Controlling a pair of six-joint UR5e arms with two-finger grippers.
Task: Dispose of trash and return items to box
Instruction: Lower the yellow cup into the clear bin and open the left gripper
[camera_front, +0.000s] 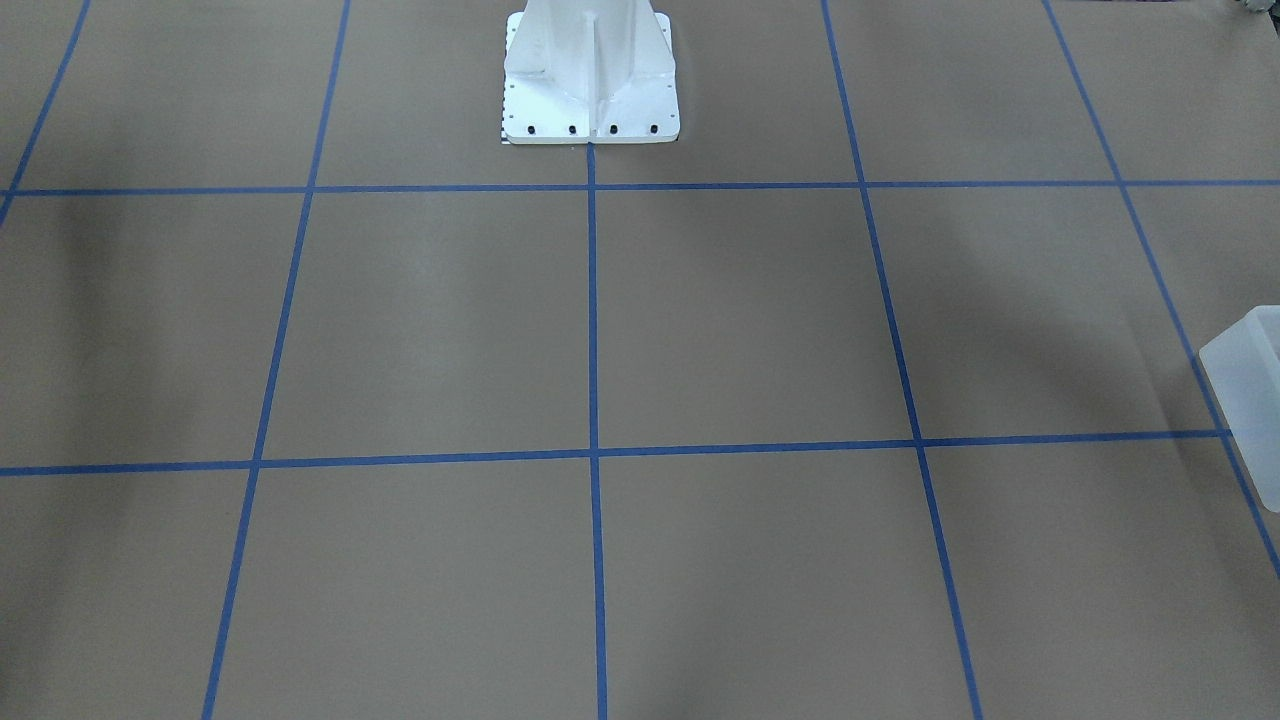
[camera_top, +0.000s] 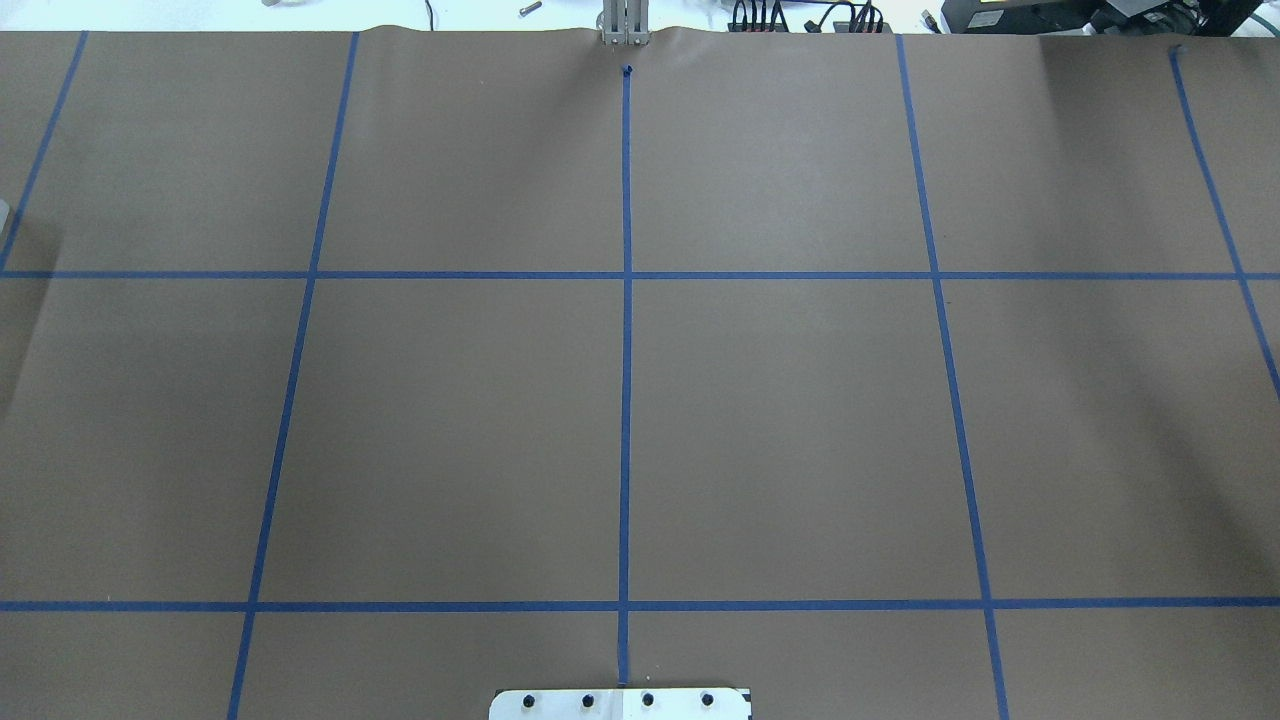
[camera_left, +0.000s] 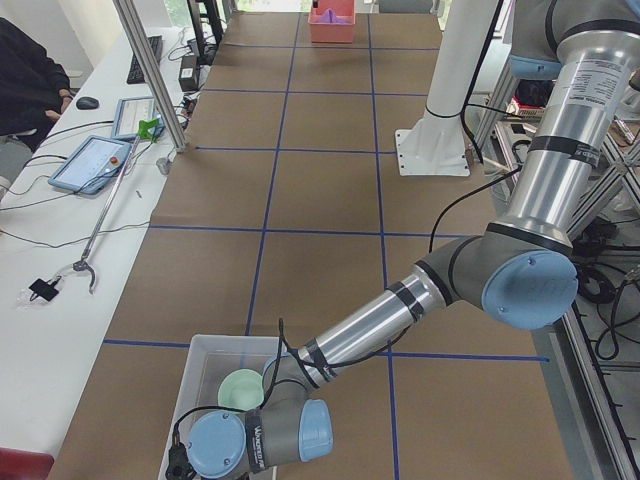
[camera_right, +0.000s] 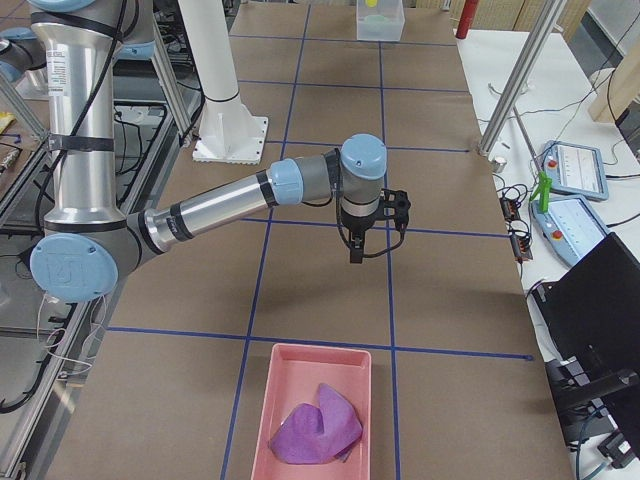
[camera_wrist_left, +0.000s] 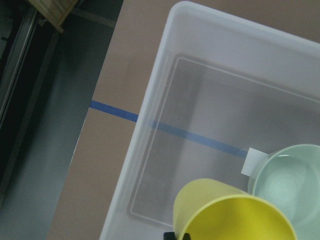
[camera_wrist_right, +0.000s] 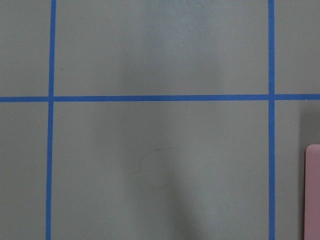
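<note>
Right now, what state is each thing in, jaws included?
box: upright, open-topped, bowl inside.
mint-green bowl: upright in the box, empty.
yellow cup: tilted over the box's inside, by the left gripper; held or not, cannot tell.
pink tray: flat on the table, crumpled purple scrap in it.
left gripper: barely in view; jaws cannot be judged.
right gripper: above bare table, nothing seen in it; jaws too small to judge.

One box (camera_wrist_left: 135, 150), one cup (camera_wrist_left: 225, 210), one bowl (camera_wrist_left: 290, 185), one pink tray (camera_right: 315, 365)
</note>
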